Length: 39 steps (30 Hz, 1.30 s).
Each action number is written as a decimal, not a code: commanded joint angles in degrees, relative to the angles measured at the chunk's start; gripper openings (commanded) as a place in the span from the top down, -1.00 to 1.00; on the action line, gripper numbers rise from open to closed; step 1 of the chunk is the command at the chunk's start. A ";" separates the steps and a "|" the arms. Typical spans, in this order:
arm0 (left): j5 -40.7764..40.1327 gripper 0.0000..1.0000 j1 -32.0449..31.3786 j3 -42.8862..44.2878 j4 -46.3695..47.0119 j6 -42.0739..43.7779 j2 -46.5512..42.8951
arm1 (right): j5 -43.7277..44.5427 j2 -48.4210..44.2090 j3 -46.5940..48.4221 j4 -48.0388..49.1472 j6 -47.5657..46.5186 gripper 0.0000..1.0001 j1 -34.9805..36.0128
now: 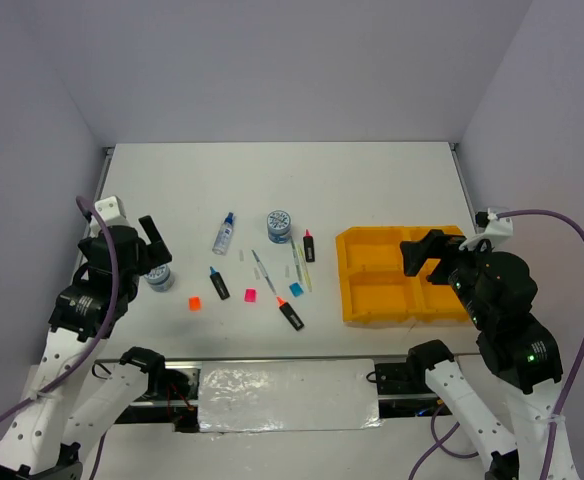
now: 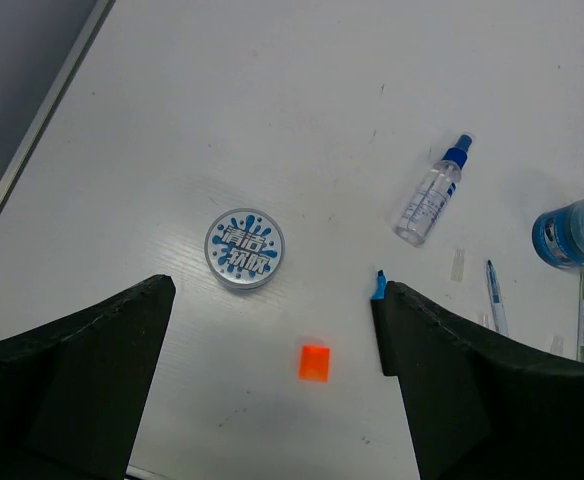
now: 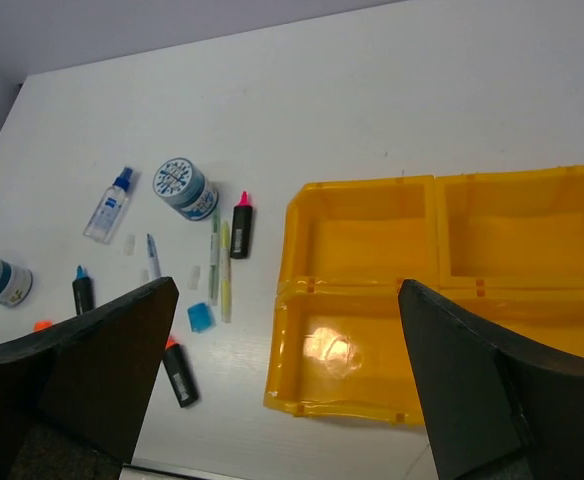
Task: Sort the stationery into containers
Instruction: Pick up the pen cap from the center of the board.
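We see a white table with an orange-yellow tray of four compartments on its right side, near the front edge. The right gripper hangs above this tray with its jaws spread wide. The left gripper hangs over the table's left side, its jaws also wide apart, above a round blue-white pot that stands upright on the table. All the stationery lies on the table to the left of the tray. A second blue-white pot sits near the middle, with a blue-capped clear bottle lying just to its left. Between that pot and the tray lies a pink-capped highlighter. A blue-capped highlighter lies below the bottle, and an orange-capped one lies nearest the front edge. Thin pens lie side by side below the second pot, and another pen lies at a slant to their left. Three tiny cubes sit in a loose row: orange, pink and blue.
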 commanded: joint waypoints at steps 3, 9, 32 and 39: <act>-1.55 -0.99 -0.14 0.51 0.49 -1.34 0.54 | -1.47 -0.50 -0.01 1.22 -0.34 -0.99 0.27; -1.73 -0.99 -0.14 0.51 0.58 -1.51 0.81 | -17.43 -1.03 -3.44 10.68 -0.96 -0.99 0.36; -1.30 -0.99 -0.05 0.07 1.19 -1.07 2.57 | 6.70 62.16 10.97 16.87 2.03 -0.26 34.81; -0.59 -0.99 -0.05 0.16 1.28 -0.72 3.18 | 6.44 66.47 6.23 20.39 4.58 -0.06 37.80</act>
